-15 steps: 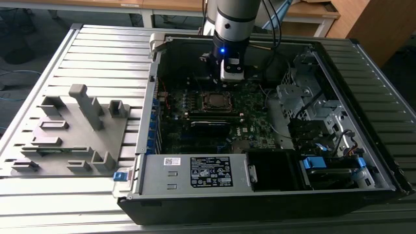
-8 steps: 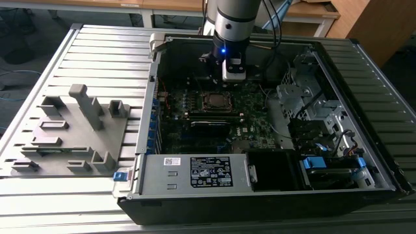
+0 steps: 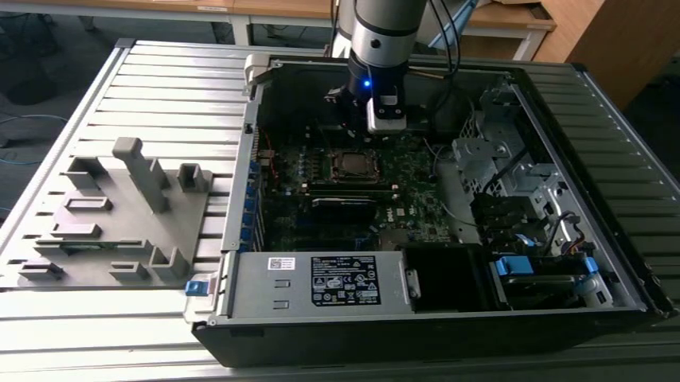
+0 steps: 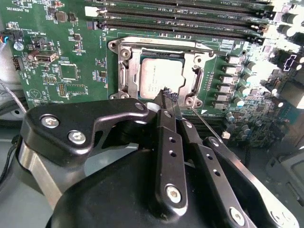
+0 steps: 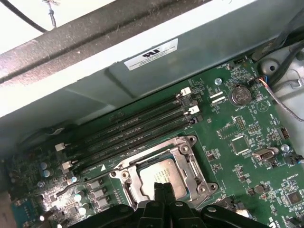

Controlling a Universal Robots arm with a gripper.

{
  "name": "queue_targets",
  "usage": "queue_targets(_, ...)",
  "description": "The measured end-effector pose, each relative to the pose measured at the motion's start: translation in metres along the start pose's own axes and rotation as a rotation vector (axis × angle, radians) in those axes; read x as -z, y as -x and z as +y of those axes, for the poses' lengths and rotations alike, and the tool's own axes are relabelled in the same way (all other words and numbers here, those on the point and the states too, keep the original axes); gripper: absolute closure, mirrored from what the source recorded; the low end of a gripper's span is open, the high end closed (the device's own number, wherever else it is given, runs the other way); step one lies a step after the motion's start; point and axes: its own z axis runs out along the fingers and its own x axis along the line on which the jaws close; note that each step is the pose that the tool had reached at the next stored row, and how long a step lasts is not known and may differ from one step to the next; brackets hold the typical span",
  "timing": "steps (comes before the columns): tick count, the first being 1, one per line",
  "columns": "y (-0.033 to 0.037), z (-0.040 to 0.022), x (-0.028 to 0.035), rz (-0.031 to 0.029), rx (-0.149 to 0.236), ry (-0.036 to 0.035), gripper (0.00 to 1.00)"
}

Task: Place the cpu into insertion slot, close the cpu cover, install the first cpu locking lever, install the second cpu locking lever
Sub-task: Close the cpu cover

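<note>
Cpu (image 4: 154,78) sits in its socket, framed by the cpu cover (image 4: 134,71); I judge it light, stiff, fragile underneath, best held by its edges. My gripper (image 4: 167,95) hangs over its edge, pinched narrow on nothing. The second wrist view catches a thin lever wire (image 4: 206,124) beside the socket; the exterior view, the whole computer case (image 3: 425,342).

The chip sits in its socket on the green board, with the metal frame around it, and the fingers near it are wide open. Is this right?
Not wide open: in the second wrist view the fingers are shut together, tips close to the chip. The rest holds.
</note>
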Motion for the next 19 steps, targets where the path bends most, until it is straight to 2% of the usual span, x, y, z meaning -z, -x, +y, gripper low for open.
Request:
queue_targets(9,0.0,0.0,0.0,0.0002,0.004,-0.0002,0.89)
queue_targets(16,0.0,0.0,-0.0001,0.0031,0.071,-0.0028,0.89)
queue_targets(19,0.0,0.0,-0.0001,0.0034,0.078,-0.0031,0.89)
